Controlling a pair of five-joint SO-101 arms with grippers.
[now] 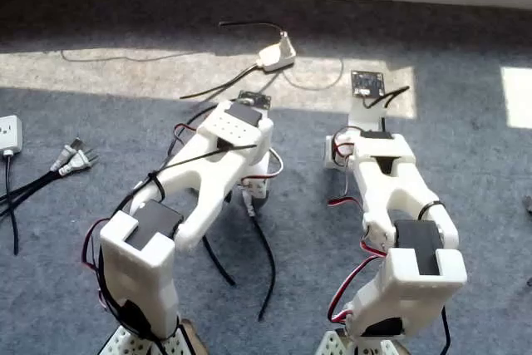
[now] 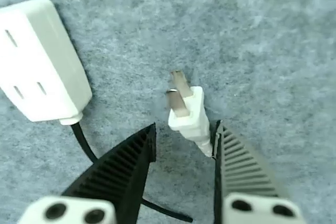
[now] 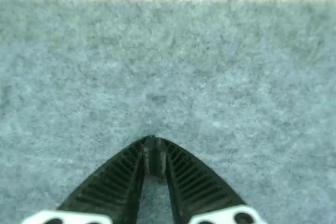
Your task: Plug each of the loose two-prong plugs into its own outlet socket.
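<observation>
In the left wrist view a white two-prong plug (image 2: 187,111) lies on the grey carpet between the fingers of my left gripper (image 2: 184,129). The gripper is open, and the plug's body rests against one finger (image 2: 233,156). A white outlet block (image 2: 39,64) with slot pairs lies close beside it, its black cord (image 2: 84,140) passing under the other finger. My right gripper (image 3: 155,148) is shut over bare carpet, holding nothing. In the high view two more plugs (image 1: 75,158) on black cords lie at the left, next to another white outlet (image 1: 8,135).
A white adapter block (image 1: 277,56) with thin cables lies at the back in the sunlit strip. The small circuit board (image 1: 366,83) on the end of the right arm (image 1: 391,180) is its wrist camera. Black cables (image 1: 266,263) trail on the carpet between the arms.
</observation>
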